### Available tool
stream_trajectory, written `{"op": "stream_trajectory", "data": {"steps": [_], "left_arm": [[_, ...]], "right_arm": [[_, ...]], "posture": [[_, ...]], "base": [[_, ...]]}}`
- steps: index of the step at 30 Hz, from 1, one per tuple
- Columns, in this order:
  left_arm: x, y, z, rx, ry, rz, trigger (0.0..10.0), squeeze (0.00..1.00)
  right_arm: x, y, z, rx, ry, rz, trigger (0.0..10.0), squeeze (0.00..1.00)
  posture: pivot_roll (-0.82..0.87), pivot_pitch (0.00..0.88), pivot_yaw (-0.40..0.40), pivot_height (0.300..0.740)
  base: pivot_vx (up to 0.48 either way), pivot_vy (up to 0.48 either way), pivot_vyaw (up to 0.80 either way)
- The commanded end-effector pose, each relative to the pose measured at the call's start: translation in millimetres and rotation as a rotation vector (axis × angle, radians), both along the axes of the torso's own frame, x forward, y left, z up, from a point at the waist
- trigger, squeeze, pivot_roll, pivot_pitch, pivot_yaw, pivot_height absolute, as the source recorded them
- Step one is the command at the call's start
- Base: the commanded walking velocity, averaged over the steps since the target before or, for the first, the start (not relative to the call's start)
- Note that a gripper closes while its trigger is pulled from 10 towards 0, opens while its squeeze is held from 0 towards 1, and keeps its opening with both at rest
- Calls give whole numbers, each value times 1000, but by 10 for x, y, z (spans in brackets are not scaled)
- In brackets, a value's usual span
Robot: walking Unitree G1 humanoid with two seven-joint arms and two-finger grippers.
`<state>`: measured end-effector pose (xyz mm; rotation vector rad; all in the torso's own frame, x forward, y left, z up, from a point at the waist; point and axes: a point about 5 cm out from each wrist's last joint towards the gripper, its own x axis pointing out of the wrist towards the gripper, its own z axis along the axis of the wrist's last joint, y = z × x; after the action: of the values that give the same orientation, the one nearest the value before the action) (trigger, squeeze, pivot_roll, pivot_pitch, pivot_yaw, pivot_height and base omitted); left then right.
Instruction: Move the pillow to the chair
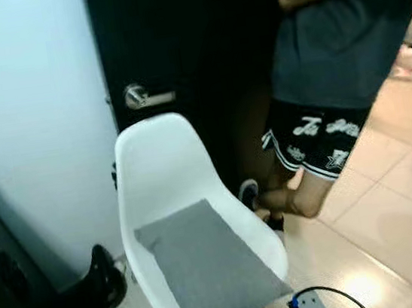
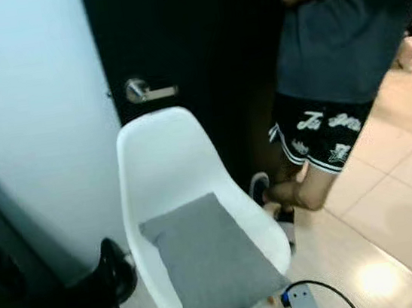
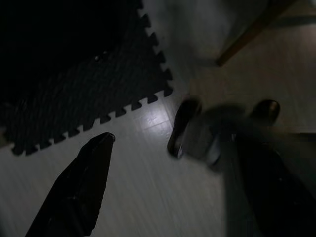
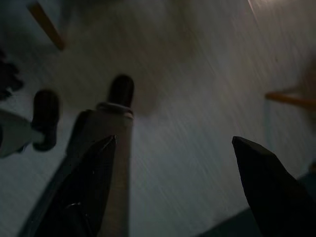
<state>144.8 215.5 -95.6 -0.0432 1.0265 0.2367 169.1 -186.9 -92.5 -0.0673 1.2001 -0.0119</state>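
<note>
Grey pillow (image 1: pixel 210 271) is lying on the white chair (image 1: pixel 158 168) seat, overhanging its front edge; a person (image 1: pixel 331 69) is standing just beside; left gripper (image 3: pixel 173 168) and right gripper (image 4: pixel 173 168) are hanging with fingers wide over bare floor (image 4: pixel 197 98)

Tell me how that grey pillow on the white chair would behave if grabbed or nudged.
The pillow looks soft and would probably sag when lifted by one edge. Its front corner overhangs the chair seat, so a push forward might slide it off the smooth shell. It seems light for its size.
</note>
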Motion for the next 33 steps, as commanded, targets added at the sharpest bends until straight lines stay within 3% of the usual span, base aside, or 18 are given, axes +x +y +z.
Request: {"op": "stream_trajectory", "data": {"steps": [1,33], "left_arm": [[-68,21,-23,1,24,18,10000,0],[-191,-37,-73,-4,56,-14,10000,0]], "right_arm": [[-30,32,-17,3,11,15,10000,0],[-97,88,-49,11,25,75,10000,0]], "posture": [[214,0,-116,740],[218,0,-104,740]], "base": [[-352,0,0],[-349,0,0]]}}
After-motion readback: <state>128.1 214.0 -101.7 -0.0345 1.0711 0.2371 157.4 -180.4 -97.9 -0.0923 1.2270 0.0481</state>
